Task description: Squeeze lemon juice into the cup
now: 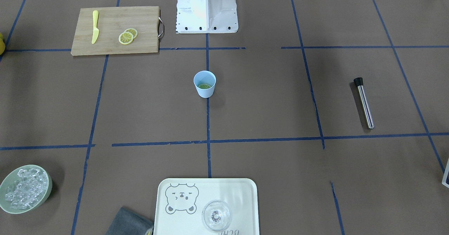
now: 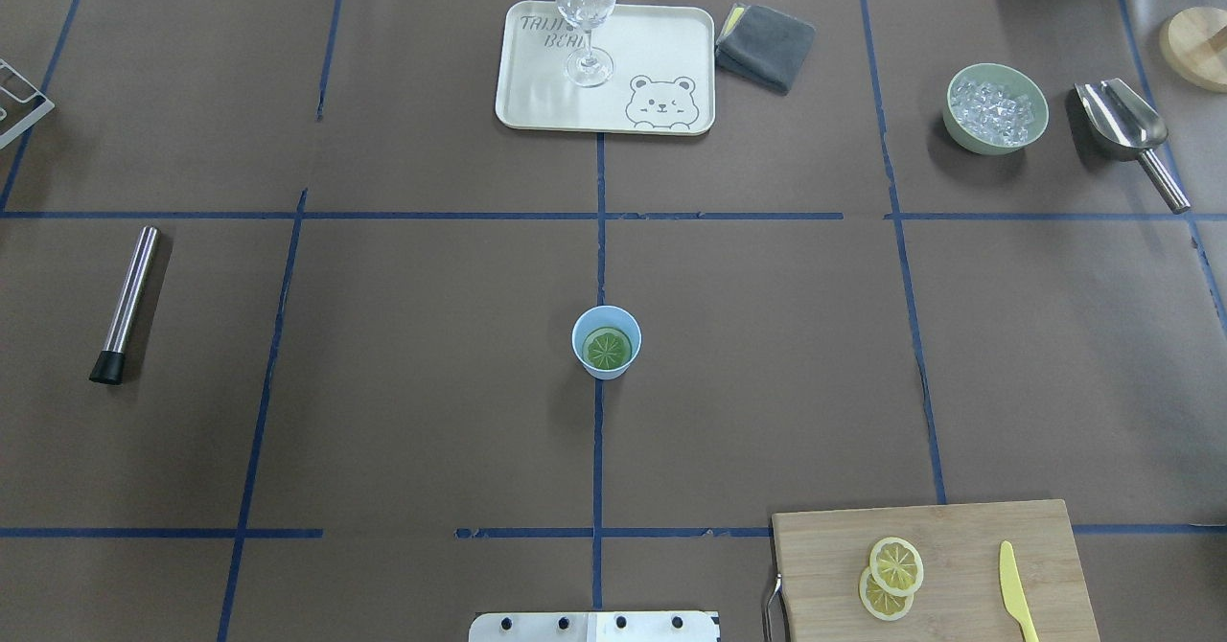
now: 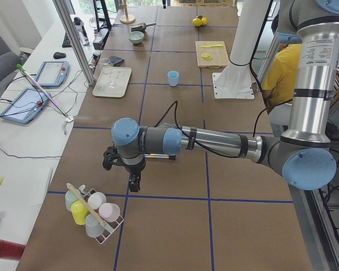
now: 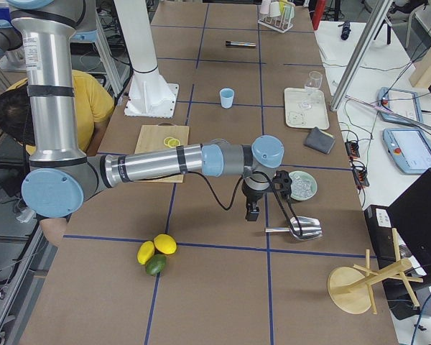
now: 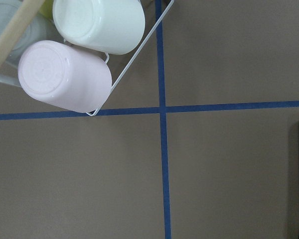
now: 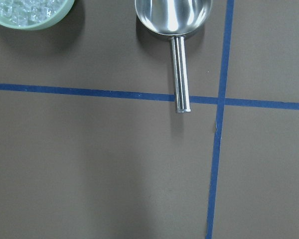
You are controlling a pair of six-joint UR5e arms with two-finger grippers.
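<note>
Right now both arms sit out at the two ends of the bench, well apart from the work. The left gripper [image 3: 134,183] hangs over bare paper just beside a cluster of upturned pastel cups [image 3: 109,212]. The right gripper [image 4: 252,213] hangs near the steel scoop [image 4: 305,227] and the bowl of ice [image 2: 992,148]. Each shows only from the side, so I cannot tell whether either is spread or clenched.

The cup [image 1: 205,92] stands upright in the middle of the bench, on the blue centre line. The lemon [image 2: 608,349], as best I can judge, is the round piece with the segment pattern lying cut face up in the bottom of the cup. It reads greenish-yellow in there. The two thin slices [image 2: 897,565] and the yellow knife [image 2: 1014,599] on the cutting board [image 2: 968,584] at the near right are not the target.

If the squeeze is not yet done, the piece must first come out. That calls for a straight descent over the cup mouth, with the fingers narrow enough to pass inside the rim and closing across the rind. The cup looks light and likely to tip or slide, so the other gripper should brace its wall. Then lift only just clear, turn the cut face down, and press slowly so the juice falls inside.
</note>
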